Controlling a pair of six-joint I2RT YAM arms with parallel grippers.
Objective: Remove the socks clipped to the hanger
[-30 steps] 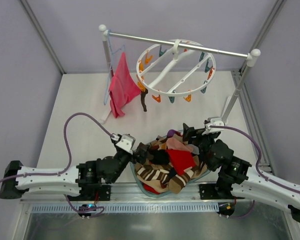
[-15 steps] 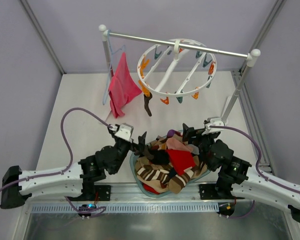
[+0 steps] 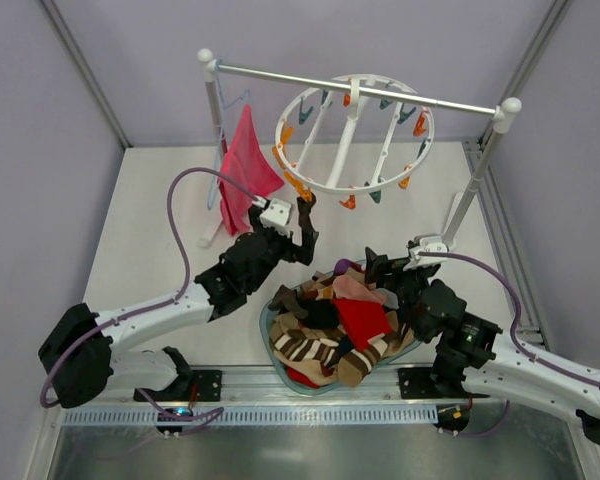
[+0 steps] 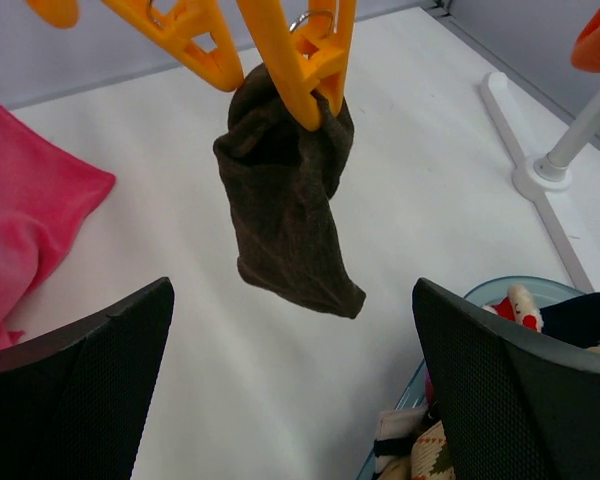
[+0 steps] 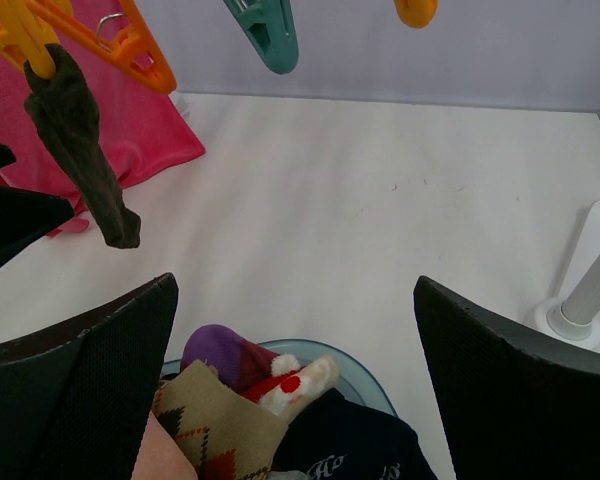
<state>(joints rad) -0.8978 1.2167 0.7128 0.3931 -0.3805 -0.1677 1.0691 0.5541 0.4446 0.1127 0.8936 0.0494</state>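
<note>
- The left pincer (image 4: 292, 290) has moved across from beside the basin (image 3: 264, 335) to the hanger (image 3: 332, 187); its jaws are spread wide and hold nothing
- The dark brown sock (image 4: 288, 205) hangs just ahead of it, pinched in an orange clip (image 4: 305, 60) on the ring's near-left rim, which has swung round slightly
- The right pincer (image 3: 378, 262) has not moved: spread, empty, above the heaped socks (image 3: 340, 325) in the basin
- This looks like the last clipped sock, ready to be gripped and pulled
</note>
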